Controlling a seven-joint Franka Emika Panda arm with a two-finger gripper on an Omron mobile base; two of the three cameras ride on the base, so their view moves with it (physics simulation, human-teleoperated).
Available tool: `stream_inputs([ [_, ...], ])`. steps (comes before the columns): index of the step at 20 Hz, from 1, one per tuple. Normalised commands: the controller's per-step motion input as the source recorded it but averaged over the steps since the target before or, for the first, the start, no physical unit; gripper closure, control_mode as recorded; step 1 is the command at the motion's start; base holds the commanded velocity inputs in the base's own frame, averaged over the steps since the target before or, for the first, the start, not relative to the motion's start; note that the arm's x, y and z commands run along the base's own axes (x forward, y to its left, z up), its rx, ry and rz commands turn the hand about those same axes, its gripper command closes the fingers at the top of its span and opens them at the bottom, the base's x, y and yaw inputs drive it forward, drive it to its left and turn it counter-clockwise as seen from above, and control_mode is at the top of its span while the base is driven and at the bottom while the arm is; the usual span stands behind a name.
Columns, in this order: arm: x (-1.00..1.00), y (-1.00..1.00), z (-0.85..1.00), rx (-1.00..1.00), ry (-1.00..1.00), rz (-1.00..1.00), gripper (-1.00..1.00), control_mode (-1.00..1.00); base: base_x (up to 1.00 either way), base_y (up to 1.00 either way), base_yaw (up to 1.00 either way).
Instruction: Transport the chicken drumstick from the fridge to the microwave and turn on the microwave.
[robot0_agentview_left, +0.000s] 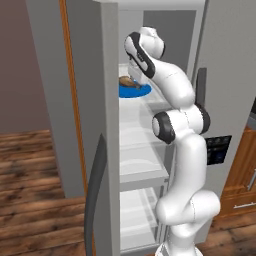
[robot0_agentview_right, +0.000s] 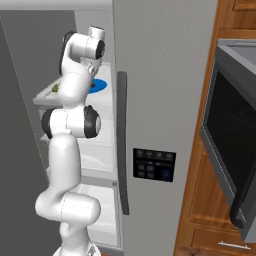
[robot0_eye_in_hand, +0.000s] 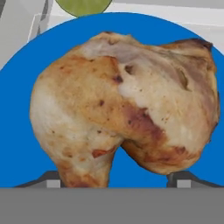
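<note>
**Golden-brown drumstick not yet lifted from the fridge shelf**

Dark finger tips of the two-finger end effector (robot0_eye_in_hand: 114, 179) stood wide apart at the bottom of the hand view, one on each side of the lumpy golden-brown roasted chicken drumstick (robot0_eye_in_hand: 124, 105); they gripped nothing, though the meat sat between them. The drumstick lay on a flat round blue plate (robot0_eye_in_hand: 17, 131) on an upper white translucent shelf (robot0_agentview_left: 137, 107) of the tall light-grey fridge (robot0_agentview_right: 165, 75), whose door was open. A green rounded object (robot0_eye_in_hand: 83, 5) sat just beyond the plate.

By my judgement, only the reach was done: closing, lifting, carrying, loading and starting remained. The wide grey built-in microwave (robot0_agentview_right: 235, 135) stood with its black-glass door ajar.

The skin looked glossy, mottled tan with darker brown patches, bulging and uneven.
</note>
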Motion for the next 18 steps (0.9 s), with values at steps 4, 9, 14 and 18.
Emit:
stream_inputs([
  [4,0.0,0.59,-0.49,-0.03,0.2,-0.16,1.0,-1.0,0.0,0.0,0.0],
  [9,-0.2,0.58,-0.35,-0.05,0.03,-0.21,1.0,-1.0,0.0,0.0,0.0],
  [14,-0.8,0.6,-0.68,-0.29,-0.42,-0.41,1.0,-1.0,0.0,0.0,0.0],
  [18,-1.0,0.35,-1.0,-0.44,-0.69,-0.4,1.0,-1.0,0.0,0.0,0.0],
])
